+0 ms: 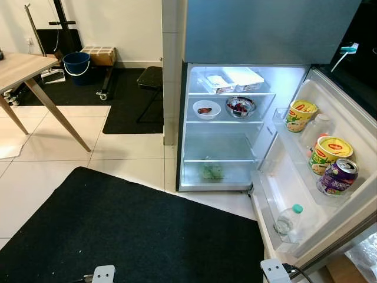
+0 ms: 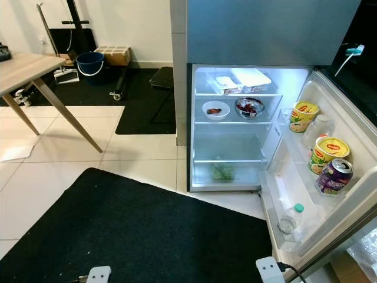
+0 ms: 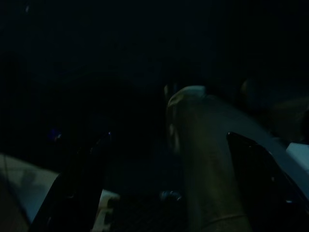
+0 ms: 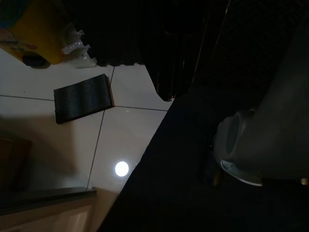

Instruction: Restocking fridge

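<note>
I have the open fridge (image 1: pixel 221 127) as my landmark, and nearest me, in front of it, lies a black mat (image 1: pixel 129 230). Both arms hang idle; the left gripper (image 3: pixel 159 193) is lost in a very dark wrist view, and I cannot tell whether either gripper's fingers are open or closed. In the fridge door (image 1: pixel 330 194), a water bottle (image 1: pixel 288 219) lies low, a purple can (image 1: pixel 337 177) and two yellow tubs (image 1: pixel 328 152) above it. Inside, a white bowl (image 1: pixel 207 109) and a steel bowl (image 1: pixel 240 106) share a shelf; something green (image 1: pixel 212 171) in the bottom drawer is blurred. Left of the fridge, the wooden table (image 1: pixel 23 71) is cut off.
</note>
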Motion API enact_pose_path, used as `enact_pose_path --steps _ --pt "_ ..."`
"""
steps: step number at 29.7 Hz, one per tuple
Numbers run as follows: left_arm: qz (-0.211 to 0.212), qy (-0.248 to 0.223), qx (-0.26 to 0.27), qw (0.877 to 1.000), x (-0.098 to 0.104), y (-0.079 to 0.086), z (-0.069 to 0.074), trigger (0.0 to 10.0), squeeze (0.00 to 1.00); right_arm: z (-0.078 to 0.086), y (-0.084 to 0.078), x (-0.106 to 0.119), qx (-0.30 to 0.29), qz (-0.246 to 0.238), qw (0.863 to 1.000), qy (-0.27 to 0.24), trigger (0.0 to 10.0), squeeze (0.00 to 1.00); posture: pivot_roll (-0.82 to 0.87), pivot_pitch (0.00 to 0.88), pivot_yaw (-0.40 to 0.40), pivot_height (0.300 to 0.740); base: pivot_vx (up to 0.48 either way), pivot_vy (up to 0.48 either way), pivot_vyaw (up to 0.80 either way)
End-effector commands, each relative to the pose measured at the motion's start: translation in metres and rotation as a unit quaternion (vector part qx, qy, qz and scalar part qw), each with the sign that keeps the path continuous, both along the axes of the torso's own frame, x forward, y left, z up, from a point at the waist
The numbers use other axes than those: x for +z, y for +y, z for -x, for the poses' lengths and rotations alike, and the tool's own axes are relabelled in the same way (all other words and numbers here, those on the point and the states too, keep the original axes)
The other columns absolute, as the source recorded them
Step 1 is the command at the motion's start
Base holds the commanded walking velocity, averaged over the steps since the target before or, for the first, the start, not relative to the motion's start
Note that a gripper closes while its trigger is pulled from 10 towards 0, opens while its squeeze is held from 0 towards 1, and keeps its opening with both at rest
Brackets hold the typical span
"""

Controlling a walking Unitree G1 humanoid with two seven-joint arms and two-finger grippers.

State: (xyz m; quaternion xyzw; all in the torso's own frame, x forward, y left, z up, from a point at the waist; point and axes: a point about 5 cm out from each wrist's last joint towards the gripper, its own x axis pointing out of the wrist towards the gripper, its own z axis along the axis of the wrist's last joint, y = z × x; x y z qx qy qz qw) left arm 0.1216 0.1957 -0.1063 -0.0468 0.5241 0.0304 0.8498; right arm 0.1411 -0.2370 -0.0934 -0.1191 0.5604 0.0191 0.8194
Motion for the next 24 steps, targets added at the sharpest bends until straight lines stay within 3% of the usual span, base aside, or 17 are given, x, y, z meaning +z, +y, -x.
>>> enact_pose_path --steps 1,7,12,21,24 --pt "0.001 0.011 -0.004 1.000 -0.001 0.002 0.005 10.0 0.00 -0.001 -0.001 0.001 0.004 0.002 1.000 0.000 10.0 0.00 -0.05 0.000 -0.024 0.740 0.000 -0.480 0.00" --pt "0.005 0.012 -0.005 1.000 -0.001 0.002 0.005 10.0 0.00 -0.001 -0.001 0.001 0.006 0.006 1.000 0.001 10.0 0.00 -0.05 0.000 -0.024 0.740 0.000 -0.480 0.00" --pt "0.006 0.012 -0.001 1.000 -0.002 0.002 0.006 10.0 0.00 0.000 -0.005 0.001 0.004 0.017 1.000 0.003 10.0 0.00 -0.05 0.000 -0.023 0.740 0.000 0.000 0.00" --pt "0.004 0.010 0.005 1.000 -0.001 0.004 0.007 10.0 0.00 0.000 -0.011 0.003 -0.003 0.032 0.999 0.004 10.0 0.00 -0.05 0.000 -0.022 0.740 0.000 0.000 -0.72" --pt "0.004 0.009 0.004 1.000 -0.001 0.004 0.006 10.0 0.00 -0.001 -0.011 0.003 -0.002 0.032 0.999 0.003 10.0 0.00 -0.05 0.000 -0.022 0.740 0.000 0.000 0.00"
